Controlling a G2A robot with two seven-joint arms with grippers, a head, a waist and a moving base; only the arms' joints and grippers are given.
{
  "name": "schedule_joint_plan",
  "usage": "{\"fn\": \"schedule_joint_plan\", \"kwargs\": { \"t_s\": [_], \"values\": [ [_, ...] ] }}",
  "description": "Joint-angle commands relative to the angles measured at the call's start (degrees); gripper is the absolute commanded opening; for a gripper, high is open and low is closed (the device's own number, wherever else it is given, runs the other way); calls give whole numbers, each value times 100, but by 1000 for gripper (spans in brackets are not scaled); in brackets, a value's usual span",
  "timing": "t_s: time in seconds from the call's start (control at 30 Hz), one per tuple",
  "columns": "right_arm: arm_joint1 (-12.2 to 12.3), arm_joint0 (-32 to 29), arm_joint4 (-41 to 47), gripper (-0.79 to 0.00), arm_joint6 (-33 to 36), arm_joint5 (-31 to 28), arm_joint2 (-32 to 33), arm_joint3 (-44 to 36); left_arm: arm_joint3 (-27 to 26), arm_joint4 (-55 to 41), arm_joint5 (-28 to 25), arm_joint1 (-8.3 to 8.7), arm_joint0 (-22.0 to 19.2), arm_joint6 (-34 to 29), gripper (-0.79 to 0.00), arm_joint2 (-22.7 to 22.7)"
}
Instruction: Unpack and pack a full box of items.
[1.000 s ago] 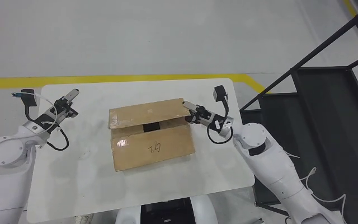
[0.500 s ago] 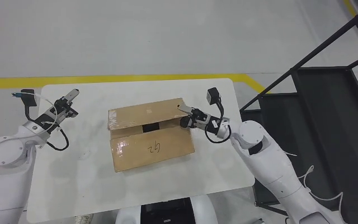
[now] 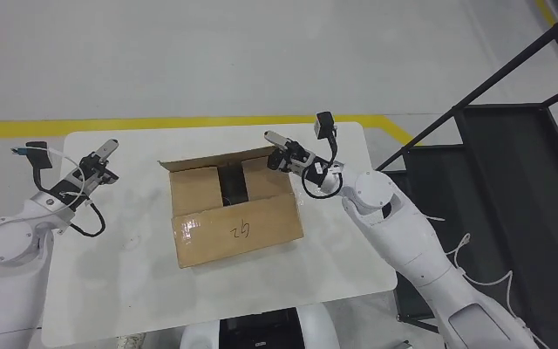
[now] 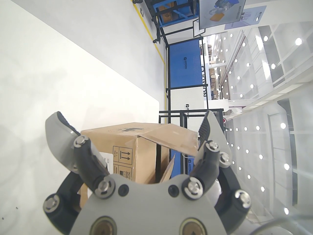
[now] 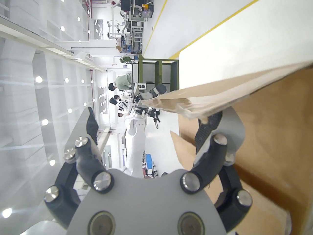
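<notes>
Pale grey floor with a yellow line (image 3: 174, 124) lies beyond the white table (image 3: 113, 262) in the top view, and a black stair frame (image 3: 488, 148) stands off its right side. The cardboard box (image 3: 200, 249) sits in the middle of the table. Its near flap (image 3: 261, 222) is folded flat over the top, while the far flap (image 3: 209, 161) stands raised, leaving a dark gap between them. The right end effector (image 3: 277, 150) is at the far right corner of the box, against the end of the raised flap. The left end effector (image 3: 103, 157) hangs over the left part of the table, well apart from the box.

From the left wrist, the left end effector (image 4: 133, 123) has its fingers spread wide with nothing between them. The box (image 4: 117, 152) stands on the table farther off, its raised flap (image 4: 171, 138) jutting upward.

From the right wrist, the right end effector (image 5: 149, 125) is also spread wide and clamps nothing. One ribbed fingertip (image 5: 207, 125) presses against the torn edge of the flap (image 5: 220, 94), with the other finger on the far side of it, apart from the cardboard. The brown inside of the box (image 5: 269, 135) is just beside that fingertip.
</notes>
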Motion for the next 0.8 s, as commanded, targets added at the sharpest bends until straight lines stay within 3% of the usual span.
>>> {"fn": "schedule_joint_plan", "kwargs": {
  "t_s": [0.0, 0.43, 0.77],
  "values": [
    [-75, 290, -68, 0, -117, -135, -154, 321, -22, -14, -17, 4, 40, -19, 0, -52],
    [-537, 1511, -644, 0, -622, -544, -966, 2109, -76, -33, -9, 2, 122, -88, 0, -135],
    [-866, 1949, -845, 0, -727, -409, -1391, 3134, -143, -7, 99, -14, 126, -157, 0, -21]
  ]
}}
